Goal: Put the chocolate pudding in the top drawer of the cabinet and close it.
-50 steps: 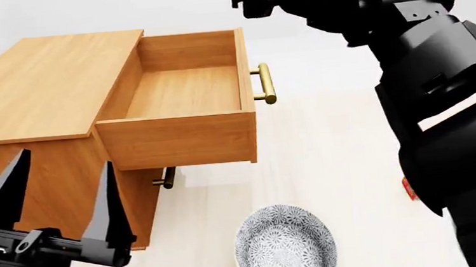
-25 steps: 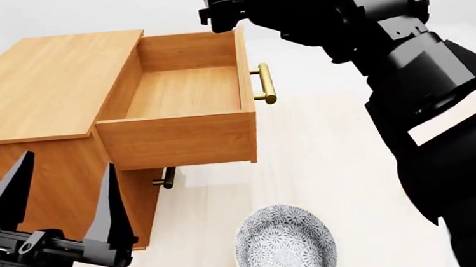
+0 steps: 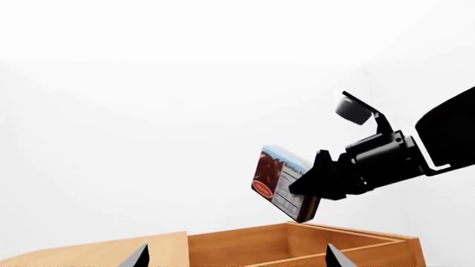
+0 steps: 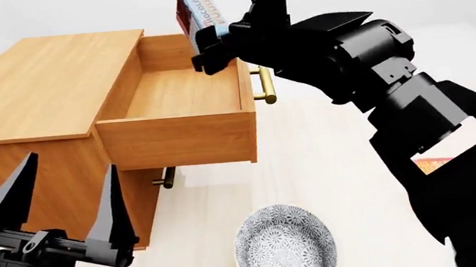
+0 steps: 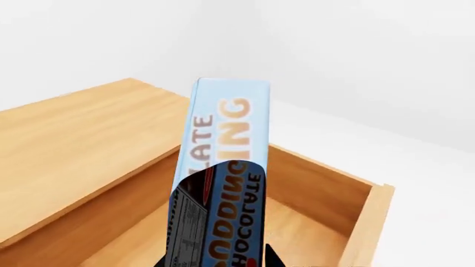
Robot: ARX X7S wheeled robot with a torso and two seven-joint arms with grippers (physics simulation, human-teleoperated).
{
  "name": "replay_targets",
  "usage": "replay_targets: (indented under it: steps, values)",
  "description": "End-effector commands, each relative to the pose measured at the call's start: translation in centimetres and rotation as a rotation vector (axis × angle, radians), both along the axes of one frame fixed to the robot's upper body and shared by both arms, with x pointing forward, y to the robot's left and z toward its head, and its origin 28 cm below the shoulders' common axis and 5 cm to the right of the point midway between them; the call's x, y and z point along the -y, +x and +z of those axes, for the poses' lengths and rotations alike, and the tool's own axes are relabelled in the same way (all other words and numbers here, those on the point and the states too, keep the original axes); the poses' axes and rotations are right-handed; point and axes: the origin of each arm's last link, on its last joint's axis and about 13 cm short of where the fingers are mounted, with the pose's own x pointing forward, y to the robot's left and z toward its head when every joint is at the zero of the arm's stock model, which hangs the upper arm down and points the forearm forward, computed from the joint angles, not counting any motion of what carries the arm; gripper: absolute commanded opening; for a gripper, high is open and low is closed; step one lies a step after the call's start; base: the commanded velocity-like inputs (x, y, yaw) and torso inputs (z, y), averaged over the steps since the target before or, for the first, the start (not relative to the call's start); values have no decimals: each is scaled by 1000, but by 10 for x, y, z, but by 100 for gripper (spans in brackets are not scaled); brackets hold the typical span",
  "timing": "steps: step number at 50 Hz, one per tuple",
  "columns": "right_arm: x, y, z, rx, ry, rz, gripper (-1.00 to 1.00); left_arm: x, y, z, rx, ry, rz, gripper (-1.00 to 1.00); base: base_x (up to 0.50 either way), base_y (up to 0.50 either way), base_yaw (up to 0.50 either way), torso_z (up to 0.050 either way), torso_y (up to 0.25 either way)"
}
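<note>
R gripper [image 4: 206, 50] | chocolate pudding [image 4: 197, 12] moved over top drawer [image 4: 178, 128]

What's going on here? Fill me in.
The right tool holds the chocolate pudding above the pulled-out top drawer of the cabinet; the drawer looks empty. The left tool hangs open and idle beside the cabinet. A patterned bowl sits on the floor in front.

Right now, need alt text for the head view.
The right claw holds the chocolate pudding above the open, empty top drawer of the cabinet. The left claw is open, beside a patterned bowl.
</note>
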Motion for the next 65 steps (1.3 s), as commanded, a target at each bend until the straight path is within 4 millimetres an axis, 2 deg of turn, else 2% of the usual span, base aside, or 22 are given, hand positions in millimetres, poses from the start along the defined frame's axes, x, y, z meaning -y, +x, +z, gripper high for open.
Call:
replay_targets:
  steps: [1, 19, 22, 25, 46, 56, 57, 65]
  values:
    - [0, -2, -4, 18, -20, 55, -100, 1, 1, -2, -6, 1, -4, 100, 0, 0, 0, 0, 0]
    - [1, -3, -3, -55, -70, 38, -100, 1, 1, -3, -10, 8, -8, 100, 0, 0, 0, 0, 0]
    - [-17, 0, 24, -58, -69, 39, -100, 1, 1, -3, -10, 8, -9, 100, 0, 0, 0, 0, 0]
    - [-20, -3, 34, -62, -73, 43, -100, 1, 1, -3, -11, 8, -9, 100, 0, 0, 0, 0, 0]
    - [-20, 0, 7, -126, -147, 16, -100, 1, 2, -4, -13, 8, -11, 100, 0, 0, 0, 0, 0]
    - [-20, 1, 5, -113, -136, 2, -100, 1, 2, -5, -13, 9, -12, 100, 0, 0, 0, 0, 0]
    - [-20, 1, 6, -112, -133, 1, 100, 1, 2, -5, -14, 9, -12, 100, 0, 0, 0, 0, 0]
    - [-22, 1, 14, -83, -103, -1, 100, 1, 3, -6, -16, 9, -10, 100, 0, 0, 0, 0, 2]
